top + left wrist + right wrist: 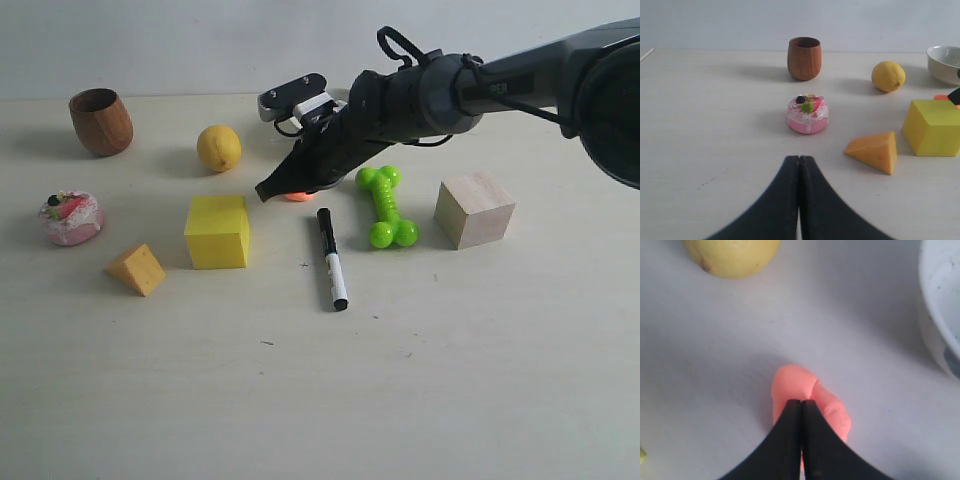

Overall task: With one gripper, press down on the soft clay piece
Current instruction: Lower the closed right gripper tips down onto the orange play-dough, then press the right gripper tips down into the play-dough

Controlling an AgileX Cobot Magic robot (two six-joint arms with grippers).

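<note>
**Soft clay piece [799,385] lies beneath the right pincer's joined tips**

In the right wrist view the soft clay piece, a salmon-orange folded lump, sits on the pale table [300,400]. The right gripper [801,403] comes down over its near part. Both black fingers are pressed flat against each other with no gap, and they hold nothing. Their tips overlap the lump's surface, but whether they sink into it cannot be told.

In the exterior view only a sliver of orange shows under the black tapered fingers, whose point reaches just past the lump toward the yellow cube [217,231]. The clay lies between the lemon [219,147] and the black marker [331,258], near the cap end of the marker, with the green bone toy [388,205] to its right. A white bowl [940,315] stands close by in the wrist view.

The left gripper [799,160] is likewise closed tight and empty, well away from the pink cake toy [808,115].
</note>
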